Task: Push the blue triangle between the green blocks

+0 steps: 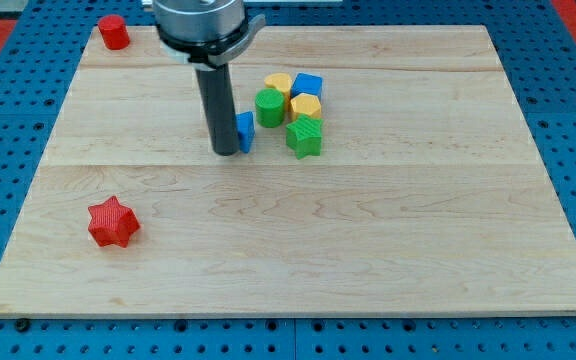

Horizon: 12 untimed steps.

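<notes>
While the blue triangle point(245, 130) is pressed on its left side by my tip point(226, 151), just above the centre of the frame, it is not yet placed between the green blocks. The green cylinder point(270, 106) and the green star point(305, 137) are seen just to its right, with a yellow block point(306, 107) wedged in the gap between them. No gripper is fitted, so nothing is held. A short push rightward is judged to be left.
</notes>
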Motion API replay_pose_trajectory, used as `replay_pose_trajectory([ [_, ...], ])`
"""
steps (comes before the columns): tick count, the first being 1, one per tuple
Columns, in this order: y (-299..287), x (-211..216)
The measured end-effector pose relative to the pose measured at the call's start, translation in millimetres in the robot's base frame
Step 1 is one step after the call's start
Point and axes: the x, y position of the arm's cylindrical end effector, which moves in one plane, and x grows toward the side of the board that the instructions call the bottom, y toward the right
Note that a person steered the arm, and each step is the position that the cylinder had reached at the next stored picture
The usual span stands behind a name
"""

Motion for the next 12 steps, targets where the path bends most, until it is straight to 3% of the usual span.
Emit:
replay_pose_trajectory([
  [1,3,-16],
  [3,-44,-37],
  [4,-21,-60],
  [6,5,-62],
  [8,-32,-58],
  [12,-14,-34],
])
